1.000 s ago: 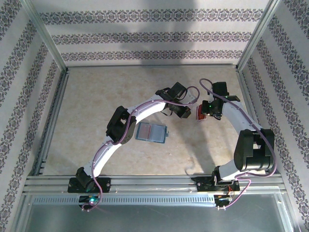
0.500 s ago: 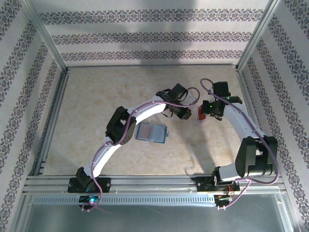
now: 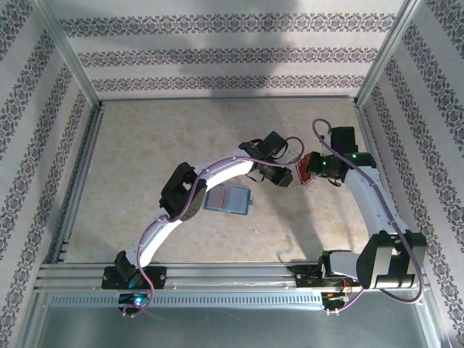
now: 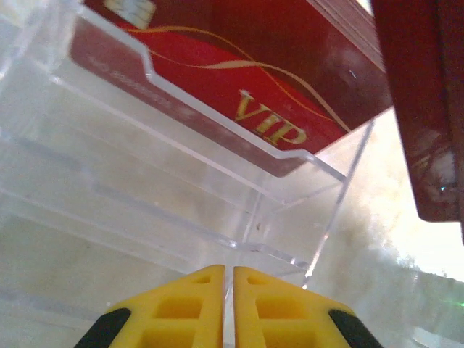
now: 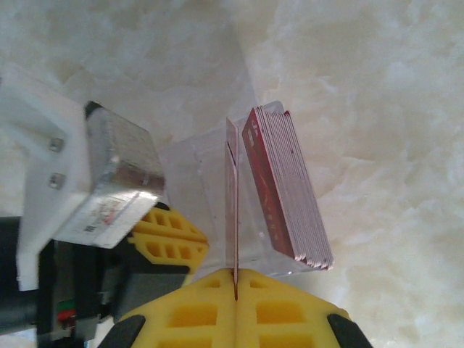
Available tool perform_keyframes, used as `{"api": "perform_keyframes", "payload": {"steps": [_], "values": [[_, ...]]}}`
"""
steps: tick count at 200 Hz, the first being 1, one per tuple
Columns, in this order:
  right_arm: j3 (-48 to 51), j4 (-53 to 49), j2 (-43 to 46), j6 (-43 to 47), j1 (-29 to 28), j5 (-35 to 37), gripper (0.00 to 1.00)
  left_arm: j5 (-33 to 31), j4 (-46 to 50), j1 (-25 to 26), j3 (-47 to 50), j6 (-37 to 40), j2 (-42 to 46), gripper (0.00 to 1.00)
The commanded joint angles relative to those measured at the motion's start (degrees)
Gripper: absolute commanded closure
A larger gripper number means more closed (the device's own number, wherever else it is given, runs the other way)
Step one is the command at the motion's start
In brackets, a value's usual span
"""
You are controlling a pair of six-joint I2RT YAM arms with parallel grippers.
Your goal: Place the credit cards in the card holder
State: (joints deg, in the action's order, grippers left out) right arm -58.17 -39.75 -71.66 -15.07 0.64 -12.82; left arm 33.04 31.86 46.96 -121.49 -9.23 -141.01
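A clear acrylic stand (image 5: 210,181) holds a stack of red credit cards (image 5: 286,188) above the table right of centre. My right gripper (image 5: 235,279) is shut on one red card (image 5: 233,210), seen edge-on just left of the stack. My left gripper (image 4: 226,272) is pinched on a thin clear wall of the stand (image 4: 181,217), with the red VIP cards (image 4: 239,87) above it. From the top, the left gripper (image 3: 286,177) and right gripper (image 3: 310,172) meet at the cards (image 3: 303,175). The teal card holder (image 3: 228,200) lies open and flat, its left half tinted reddish.
Patterned walls and metal rails (image 3: 80,181) enclose the pale marbled table (image 3: 145,145). The left arm's elbow (image 3: 181,192) hangs just left of the card holder. The right arm's elbow (image 3: 391,264) sits near the front right.
The left gripper has shifted slightly right and toward the front with the stand. The right arm's elbow has swung down toward the near right corner. The right jaws have closed fully on the card.
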Motion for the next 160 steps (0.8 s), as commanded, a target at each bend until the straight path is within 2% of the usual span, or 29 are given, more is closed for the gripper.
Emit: {"api": "perform_keyframes", "payload": {"steps": [1, 13, 49, 85, 118, 138, 160], "values": [[1.0, -2.1, 2.6, -1.0, 1.0, -2.1, 1.00, 2.6, 2.0, 2.1, 1.8, -4.0, 3.0, 0.85], [1.6, -2.2, 3.8, -1.3, 1.5, -2.8, 1.00, 2.7, 1.7, 2.3, 1.7, -4.3, 3.9, 0.81], [5.4, 1.4, 7.6, -4.6, 3.6, -9.9, 1.00, 0.1, 3.8, 2.3, 0.2, -0.9, 7.5, 0.78], [7.2, 4.1, 11.0, -6.8, 3.6, -15.4, 1.00, -1.2, 4.9, 1.6, 3.5, 2.6, 13.7, 0.72], [10.1, 9.5, 15.5, -12.2, 3.6, -21.0, 1.00, -2.5, 4.5, -0.9, 12.5, 5.9, 22.5, 0.64], [13.8, 16.8, 17.8, -18.5, 3.4, -25.3, 1.00, -3.7, 2.9, -3.7, 20.5, 7.8, 29.6, 0.54], [18.4, 25.0, 19.6, -25.1, 2.2, -28.0, 1.00, -4.0, 2.3, -7.3, 27.4, 10.8, 37.1, 0.51]]}}
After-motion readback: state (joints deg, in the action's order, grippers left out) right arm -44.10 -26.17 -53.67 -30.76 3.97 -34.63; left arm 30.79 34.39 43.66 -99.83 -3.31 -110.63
